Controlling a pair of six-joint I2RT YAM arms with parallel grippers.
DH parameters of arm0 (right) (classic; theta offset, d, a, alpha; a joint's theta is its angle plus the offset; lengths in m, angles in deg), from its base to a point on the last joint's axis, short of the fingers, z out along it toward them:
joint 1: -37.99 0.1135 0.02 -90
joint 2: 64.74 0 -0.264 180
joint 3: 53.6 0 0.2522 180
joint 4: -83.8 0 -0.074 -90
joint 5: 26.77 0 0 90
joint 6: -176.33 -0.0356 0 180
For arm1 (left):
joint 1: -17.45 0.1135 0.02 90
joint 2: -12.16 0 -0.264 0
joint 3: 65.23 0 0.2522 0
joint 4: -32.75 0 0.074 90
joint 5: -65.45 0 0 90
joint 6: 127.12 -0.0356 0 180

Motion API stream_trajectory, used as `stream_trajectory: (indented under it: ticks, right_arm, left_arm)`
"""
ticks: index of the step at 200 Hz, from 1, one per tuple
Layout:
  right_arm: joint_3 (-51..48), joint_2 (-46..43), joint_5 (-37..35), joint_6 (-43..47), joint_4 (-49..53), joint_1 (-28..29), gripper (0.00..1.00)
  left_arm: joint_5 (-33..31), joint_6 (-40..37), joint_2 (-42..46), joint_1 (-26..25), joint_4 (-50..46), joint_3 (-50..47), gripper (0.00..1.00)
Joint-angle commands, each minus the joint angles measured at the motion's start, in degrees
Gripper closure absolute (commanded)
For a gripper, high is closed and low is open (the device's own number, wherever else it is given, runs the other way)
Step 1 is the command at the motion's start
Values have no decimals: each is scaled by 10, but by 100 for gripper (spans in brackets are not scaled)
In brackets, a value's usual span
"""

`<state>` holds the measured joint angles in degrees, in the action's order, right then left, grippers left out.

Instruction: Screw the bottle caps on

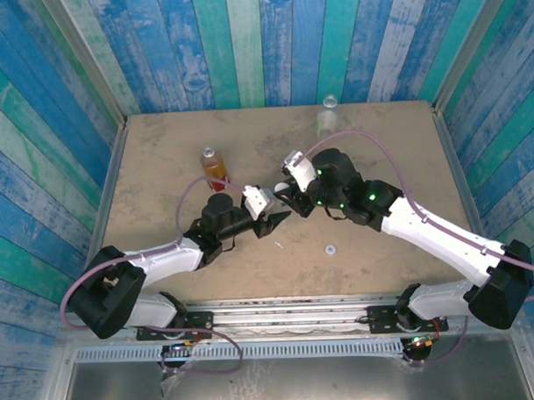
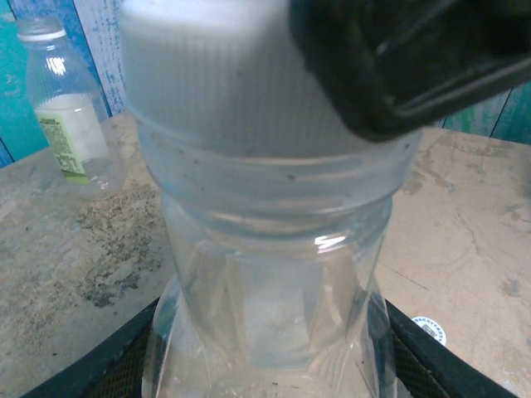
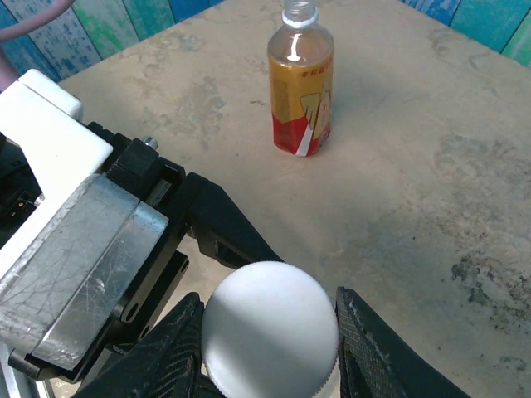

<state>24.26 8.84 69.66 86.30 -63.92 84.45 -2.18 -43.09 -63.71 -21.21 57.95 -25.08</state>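
Note:
My left gripper (image 1: 275, 219) is shut on a clear bottle (image 2: 265, 274), its dark fingers (image 2: 108, 365) pressing the bottle's lower body from both sides. A white ribbed bottle cap (image 2: 224, 75) sits on that bottle's neck. From above, my right gripper (image 3: 270, 332) is shut on this cap (image 3: 270, 327), one pad on each side of it. The two grippers meet at the table's middle, the right gripper (image 1: 289, 197) just beyond the left. An orange-amber bottle (image 3: 300, 83) with a red band stands capped behind them (image 1: 215, 167). A round white sticker (image 1: 329, 248) lies flat on the table.
A short clear bottle with a greenish label (image 2: 66, 116) stands near the back wall (image 1: 328, 117). The round sticker (image 2: 430, 329) lies just right of the held bottle. Painted plank walls enclose the sandy table (image 1: 397, 151) on three sides.

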Motion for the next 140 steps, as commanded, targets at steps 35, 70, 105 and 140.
stream_trajectory:
  ticks: [35,70,105,140]
  right_arm:
    - [-50,-108,194,165,19,-47,28]
    - [-44,-121,264,249,52,-50,24]
    - [1,-71,304,298,126,-50,30]
    - [26,-34,320,308,144,-50,41]
  left_arm:
    - [116,-50,61,7,-13,-19,48]
    - [174,-103,87,7,-58,-21,47]
    - [198,-120,98,7,-60,-23,47]
    - [203,-121,100,7,-58,-23,47]
